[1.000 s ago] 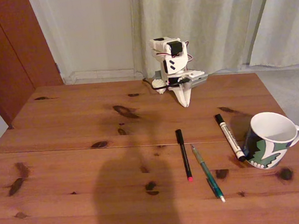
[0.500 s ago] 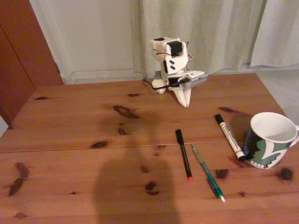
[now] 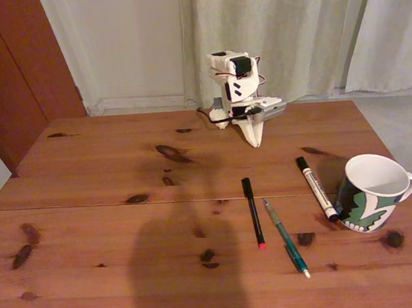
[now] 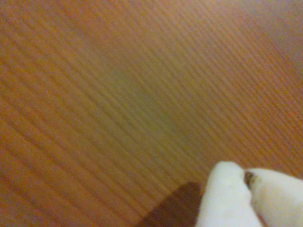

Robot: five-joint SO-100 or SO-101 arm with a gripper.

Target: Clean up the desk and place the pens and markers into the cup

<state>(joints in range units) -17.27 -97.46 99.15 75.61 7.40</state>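
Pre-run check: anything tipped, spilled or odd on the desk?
Nothing stands out. The cup is upright; black pen, green pen and white marker lie loose beside it. Gripper rests shut, tip down.

A broad stretch of the desk [image 3: 110, 233] is lying open across the left and centre in the fixed view, offering free passage. The folded arm is occupying the far centre, its gripper [image 3: 255, 141] pointing down at the wood. Three obstacles are lying in a row on the near right: the black pen [image 3: 253, 212], the green pen [image 3: 285, 237] just beside it, and the white marker [image 3: 316, 188], whose near end is sitting against the cup [image 3: 372, 192]. A narrow gap is separating the black pen from the green pen at their far ends.
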